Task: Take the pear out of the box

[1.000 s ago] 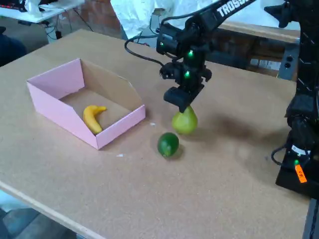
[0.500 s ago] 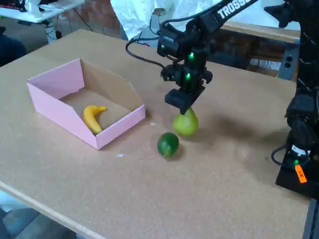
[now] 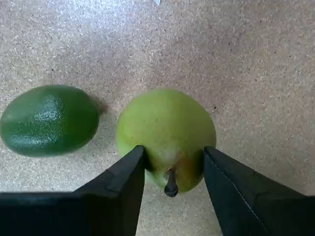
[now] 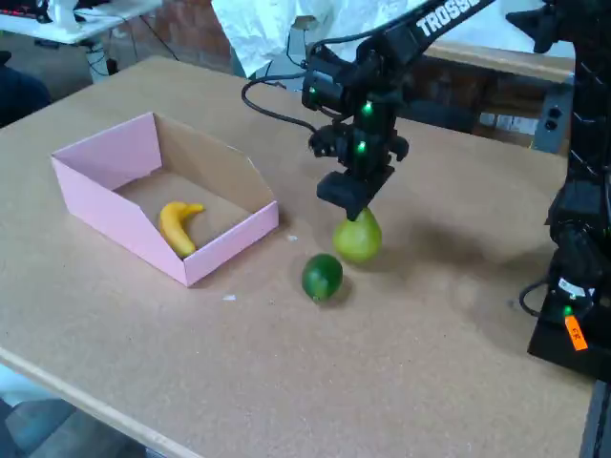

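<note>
The pear stands upright on the bench, outside the pink box and to its right in the fixed view, near the box's low front corner but apart from it. That view places the gripper directly above the pear's narrow top, the black arm reaching in from the upper right, yet it cannot show how the fingers stand.

The wrist view settles this. Looking straight down, the two black fingers are spread apart with the pear's neck and dark stem between them. The left finger's tip lies right at the pear's skin and the right finger's tip does too; both press on the fruit. The gripper is open roughly to the width of the pear's upper part, holding the pear there.

The round dark-green fruit lies just left of the pear in the wrist view, a narrow strip of bench between them. In the fixed view the same fruit sits in front of the pear and slightly left.

Only the fixed view shows the box, with a yellow banana lying on its brown floor.
</note>
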